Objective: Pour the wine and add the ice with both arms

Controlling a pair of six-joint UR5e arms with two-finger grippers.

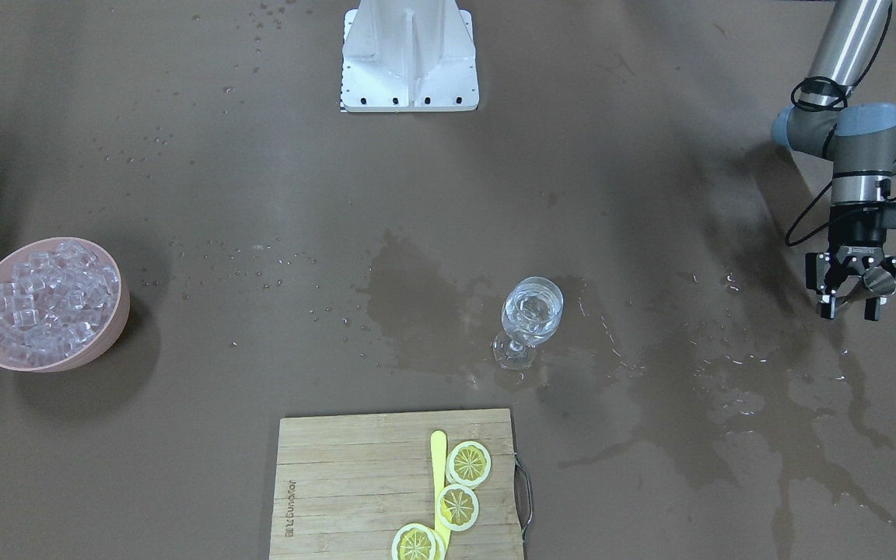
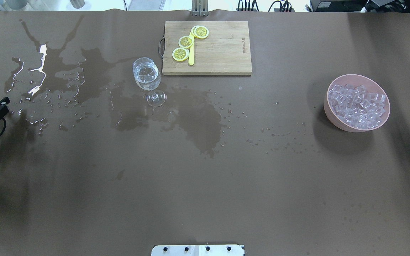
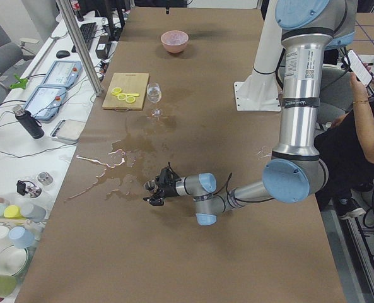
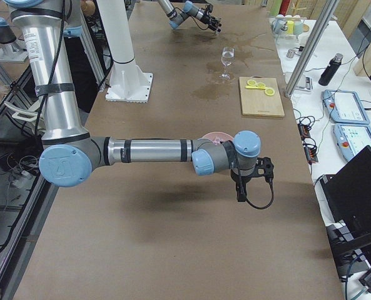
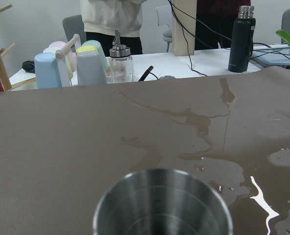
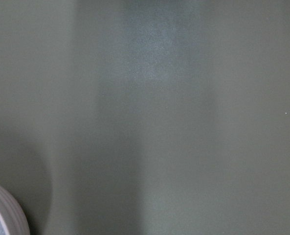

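Wet brown table (image 1: 261,365) is set with a glass (image 1: 522,342) holding the wine (image 1: 533,309). Ice (image 1: 43,299) is heaped in a bowl (image 1: 110,333). A steel cup (image 5: 163,205) is being released by the left gripper (image 1: 850,308). The right gripper (image 4: 241,190) stands open.

Bamboo cutting board (image 1: 355,482): a dark brand mark (image 1: 289,509) is printed along the short edge opposite the handle, turned sideways and too small to spell out.
Left gripper (image 1: 851,311): small white lettering on the black body, unreadable.
Left arm (image 3: 299,120): white sticker (image 3: 308,63) with fine print, unreadable.
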